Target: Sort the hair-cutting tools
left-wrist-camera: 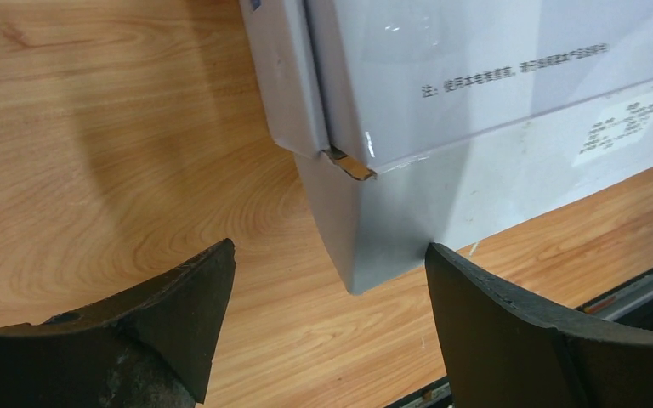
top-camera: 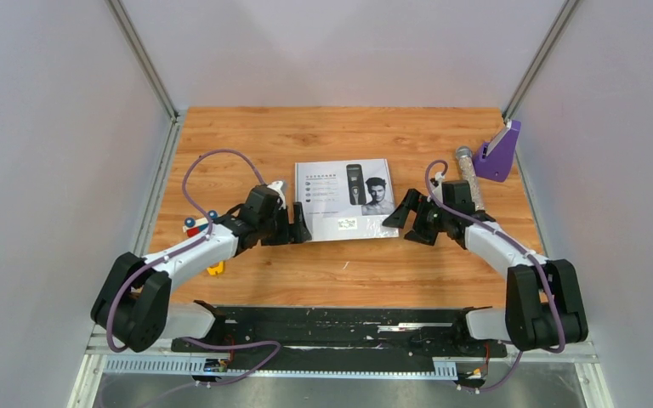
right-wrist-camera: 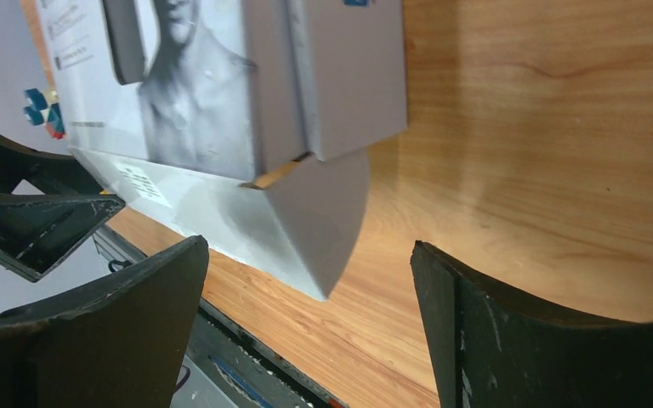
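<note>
Presently, the left pincer (left-wrist-camera: 329, 248) is held wide open with nothing gripped, and one near corner of the grey box (top-camera: 344, 197) is seen just ahead of it, between its fingertips. The right pincer (right-wrist-camera: 308, 245) is likewise spread wide and empty, with the box's other near corner just in front of its jaws. None of the hair-cutting tools is seen loose; they are judged to be shut inside the box, whose side flap is slightly sprung. A corner is judged a poor purchase. If the jaws are closed there, the box may be pushed askew across the table (top-camera: 306, 136), or its cardboard crushed. If one side alone is lifted, the contents may be spilled.
</note>
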`<state>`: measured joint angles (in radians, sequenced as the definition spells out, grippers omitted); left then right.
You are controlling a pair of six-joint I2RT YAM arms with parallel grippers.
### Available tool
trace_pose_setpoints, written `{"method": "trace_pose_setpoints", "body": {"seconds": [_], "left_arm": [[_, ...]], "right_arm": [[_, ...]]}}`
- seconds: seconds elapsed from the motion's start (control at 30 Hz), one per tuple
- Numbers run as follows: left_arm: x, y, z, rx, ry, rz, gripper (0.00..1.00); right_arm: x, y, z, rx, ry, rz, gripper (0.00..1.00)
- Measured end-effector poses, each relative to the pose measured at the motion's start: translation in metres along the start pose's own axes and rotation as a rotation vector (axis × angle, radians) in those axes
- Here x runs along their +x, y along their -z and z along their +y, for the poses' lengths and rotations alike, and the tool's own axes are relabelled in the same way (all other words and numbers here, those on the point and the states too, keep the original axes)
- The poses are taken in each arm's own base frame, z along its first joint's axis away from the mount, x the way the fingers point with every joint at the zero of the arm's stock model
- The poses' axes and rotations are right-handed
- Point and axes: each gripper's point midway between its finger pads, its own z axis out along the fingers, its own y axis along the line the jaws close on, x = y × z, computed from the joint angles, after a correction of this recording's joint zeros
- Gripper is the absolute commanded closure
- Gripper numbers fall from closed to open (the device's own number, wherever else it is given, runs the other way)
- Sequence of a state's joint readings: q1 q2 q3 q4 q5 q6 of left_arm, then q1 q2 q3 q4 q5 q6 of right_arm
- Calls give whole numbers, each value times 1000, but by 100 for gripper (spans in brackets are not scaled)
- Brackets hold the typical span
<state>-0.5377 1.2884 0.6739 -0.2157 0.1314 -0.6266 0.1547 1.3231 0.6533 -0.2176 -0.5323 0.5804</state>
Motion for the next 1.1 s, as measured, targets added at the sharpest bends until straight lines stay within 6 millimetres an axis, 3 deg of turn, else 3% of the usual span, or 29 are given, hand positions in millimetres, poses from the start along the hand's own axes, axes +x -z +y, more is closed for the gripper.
{"method": "trace_pose_setpoints", "body": {"seconds": [0.3,0.77,0.97,1.1], "left_arm": [[19,-15,28,-127,41,77,10],[7,-21,36,-149,137,48,6],[5,-18,34,-133,138,26,4],[-13,-4,22,-90,110,-40,2]], "right_arm": [[20,-12,-37,105,-62,23,8],[-14,-22,-44,165,-123,-124,9],[-29,-23,-54,217,-130,-202,20],[-34,-25,-60,242,-140,-232,26]]}}
